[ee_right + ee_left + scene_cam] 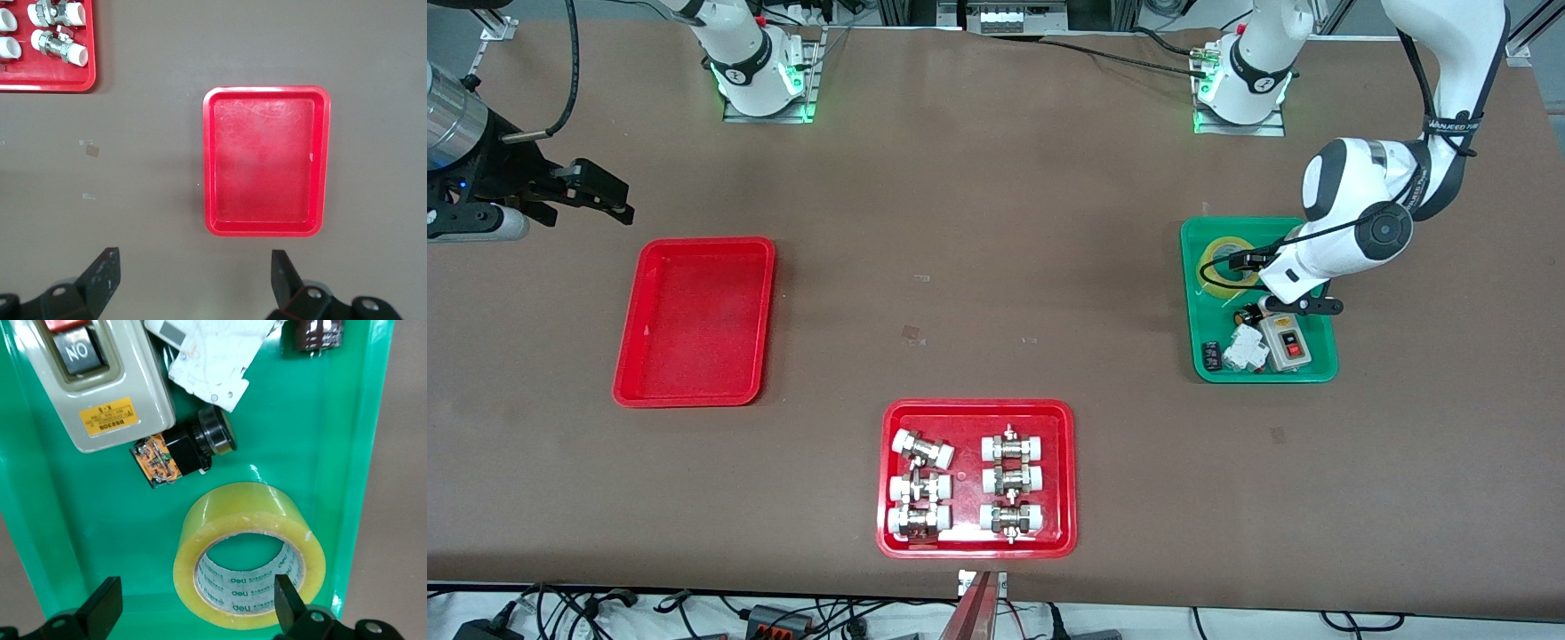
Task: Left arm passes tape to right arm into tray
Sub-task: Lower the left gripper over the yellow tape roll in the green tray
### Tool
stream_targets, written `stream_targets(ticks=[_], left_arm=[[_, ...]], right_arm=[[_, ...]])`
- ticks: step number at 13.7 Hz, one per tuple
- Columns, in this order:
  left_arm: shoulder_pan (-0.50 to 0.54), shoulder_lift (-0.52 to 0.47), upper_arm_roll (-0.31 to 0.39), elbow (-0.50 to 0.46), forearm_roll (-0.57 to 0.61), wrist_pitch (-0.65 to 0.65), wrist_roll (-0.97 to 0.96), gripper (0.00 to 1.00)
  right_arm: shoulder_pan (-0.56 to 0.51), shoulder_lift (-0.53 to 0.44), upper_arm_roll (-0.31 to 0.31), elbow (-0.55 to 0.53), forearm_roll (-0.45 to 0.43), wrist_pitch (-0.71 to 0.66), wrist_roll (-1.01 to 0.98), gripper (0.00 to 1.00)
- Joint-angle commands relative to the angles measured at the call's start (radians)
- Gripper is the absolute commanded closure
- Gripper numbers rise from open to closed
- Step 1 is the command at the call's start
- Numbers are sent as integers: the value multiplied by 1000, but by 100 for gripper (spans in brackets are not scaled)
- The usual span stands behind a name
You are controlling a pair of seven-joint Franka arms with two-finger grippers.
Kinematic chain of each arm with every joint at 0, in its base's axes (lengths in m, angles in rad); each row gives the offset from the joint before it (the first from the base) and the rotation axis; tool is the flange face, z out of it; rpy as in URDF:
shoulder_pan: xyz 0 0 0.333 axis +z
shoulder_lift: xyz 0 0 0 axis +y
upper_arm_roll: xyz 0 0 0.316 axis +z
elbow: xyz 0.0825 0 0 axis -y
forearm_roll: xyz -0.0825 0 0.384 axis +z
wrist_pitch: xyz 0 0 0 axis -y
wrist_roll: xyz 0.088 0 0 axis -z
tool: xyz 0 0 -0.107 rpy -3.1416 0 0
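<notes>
Translucent yellow tape lies in a green tray; the plain tray is red.

Readable stuff: the tape has "deli" printed over and over around its pale inner core. Just beside the tape in the same green tray, the grey switch box has an "ON" button; its yellow sticker is too small to read.

The front view looks down from high across the whole table toward both bases, the left wrist view peers close into the green tray, and the right wrist view shares the red tray from higher up.
</notes>
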Motion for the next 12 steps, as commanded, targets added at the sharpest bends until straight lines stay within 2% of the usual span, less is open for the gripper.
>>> stream_targets(ticks=[1, 3, 7, 8, 9, 10, 12], left_arm=[[1, 4, 0, -56, -4, 87, 27, 0], [-2, 4, -2, -111, -4, 161, 27, 0], [-2, 10, -2, -116, -3, 164, 42, 0], [-2, 10, -2, -119, -3, 164, 44, 5], [-2, 10, -2, -119, -3, 164, 44, 13], [-2, 9, -2, -119, -4, 164, 47, 34], [6, 7, 0, -119, -4, 164, 96, 57]], right_arm=[[-3, 2, 1, 20, 11, -22, 14, 0], [-3, 4, 1, 20, 11, -22, 14, 0], [-3, 2, 1, 20, 11, -22, 14, 0], [-3, 2, 1, 20, 11, -22, 14, 0], [-3, 4, 1, 20, 11, -22, 14, 0], [-3, 2, 1, 20, 11, -22, 14, 0], [-3, 2, 1, 20, 11, -22, 14, 0]])
